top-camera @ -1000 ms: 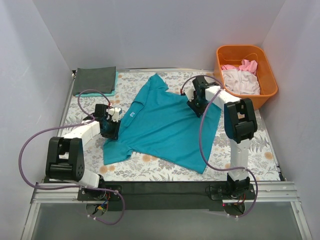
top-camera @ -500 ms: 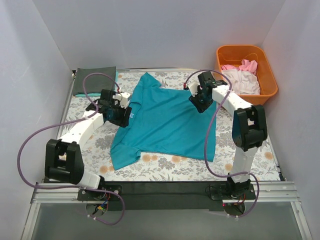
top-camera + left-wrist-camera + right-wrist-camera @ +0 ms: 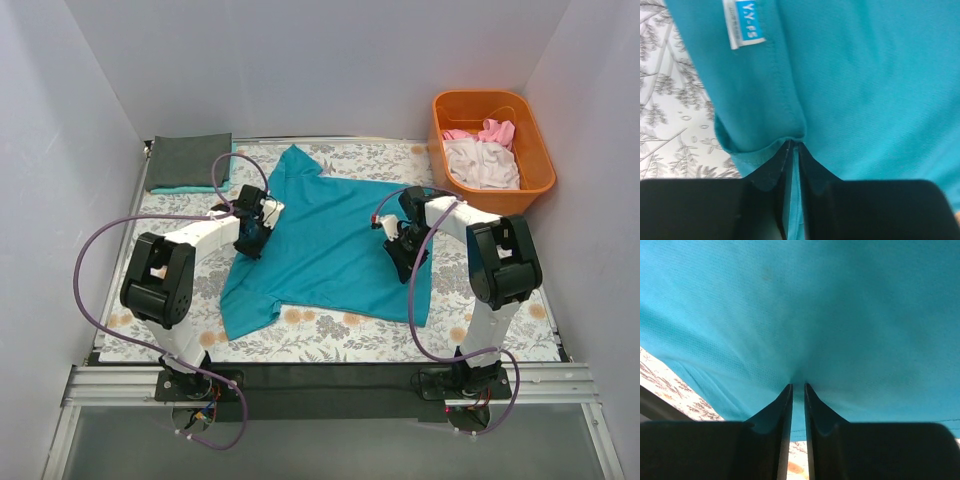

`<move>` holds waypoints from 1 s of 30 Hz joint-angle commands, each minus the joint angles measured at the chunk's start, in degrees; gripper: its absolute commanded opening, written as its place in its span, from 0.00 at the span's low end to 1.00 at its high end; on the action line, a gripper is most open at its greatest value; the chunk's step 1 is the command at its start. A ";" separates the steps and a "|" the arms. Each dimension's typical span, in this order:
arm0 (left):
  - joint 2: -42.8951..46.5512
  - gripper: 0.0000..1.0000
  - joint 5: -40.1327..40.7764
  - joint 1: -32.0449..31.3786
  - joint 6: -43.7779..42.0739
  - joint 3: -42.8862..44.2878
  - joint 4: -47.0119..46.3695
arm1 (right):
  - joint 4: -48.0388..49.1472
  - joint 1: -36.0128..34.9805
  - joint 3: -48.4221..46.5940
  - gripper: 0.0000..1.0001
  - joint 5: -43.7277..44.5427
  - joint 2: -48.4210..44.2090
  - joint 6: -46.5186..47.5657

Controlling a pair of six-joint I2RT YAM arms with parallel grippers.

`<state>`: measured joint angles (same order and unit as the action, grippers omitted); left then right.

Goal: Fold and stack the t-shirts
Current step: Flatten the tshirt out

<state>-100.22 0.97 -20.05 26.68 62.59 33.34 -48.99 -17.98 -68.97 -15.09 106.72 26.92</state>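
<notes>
A teal t-shirt (image 3: pixel 330 250) lies spread out on the floral table covering, with one sleeve at the near left. My left gripper (image 3: pixel 252 232) is shut on the shirt's left edge. The left wrist view shows its jaws (image 3: pixel 794 145) pinching a hemmed fold of the teal cloth (image 3: pixel 865 90) just below a white-and-blue label (image 3: pixel 746 21). My right gripper (image 3: pixel 400 250) is nearly shut over the shirt's right part. In the right wrist view (image 3: pixel 798 386) the teal cloth (image 3: pixel 815 305) lies smooth beneath the jaws.
A folded dark grey shirt (image 3: pixel 188 158) lies on a folded teal one (image 3: pixel 185 187) at the back left. An orange tub (image 3: pixel 520 200) at the back right holds white (image 3: pixel 482 165) and pink (image 3: pixel 495 131) shirts. Grey walls stand on three sides.
My left gripper has moved right and away from me along the shirt's left edge. My right gripper has moved toward me. The shirt has shifted.
</notes>
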 commanded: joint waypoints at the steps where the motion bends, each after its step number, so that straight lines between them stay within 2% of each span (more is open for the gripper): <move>1: 2.39 0.06 4.91 0.01 -0.66 1.14 -1.79 | 0.29 0.14 2.70 0.18 -0.30 1.65 0.24; 4: 4.07 0.00 5.62 1.15 -1.36 -0.79 -2.32 | 1.35 0.22 4.28 0.17 1.55 3.23 0.50; 6: 7.23 0.00 5.45 7.11 -2.68 -3.17 -3.46 | 2.32 0.31 5.33 0.17 2.70 3.50 0.68; 10: 9.17 0.00 3.69 11.26 -3.47 -3.53 -4.16 | 2.59 0.40 6.04 0.16 3.23 3.15 0.86; 13: 11.09 0.02 1.14 11.97 -4.53 -3.35 -3.37 | 2.67 0.40 6.48 0.16 3.84 2.71 1.38; 14: 11.36 0.06 0.53 11.97 -4.53 -3.00 -2.76 | 2.76 0.40 6.65 0.16 4.28 2.62 1.47; 16: 12.33 0.26 -7.71 11.97 -5.57 -1.95 -0.48 | 2.67 0.40 6.39 0.16 4.19 2.53 1.47; 19: 13.83 0.50 -13.35 10.31 -6.37 -1.24 0.14 | 2.59 0.40 5.95 0.16 3.75 2.18 1.12; 24: 9.62 0.50 -10.99 4.42 -6.29 0.42 0.14 | 2.50 0.49 5.95 0.16 3.75 2.44 1.03; 30: 2.58 0.42 -7.92 3.44 -5.76 2.45 -0.56 | 2.41 0.49 5.95 0.16 4.37 2.18 1.12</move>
<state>-95.64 -8.32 -16.88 21.23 63.24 32.73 -47.59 -17.58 -66.78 -15.57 105.56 26.74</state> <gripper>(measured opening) 0.432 0.158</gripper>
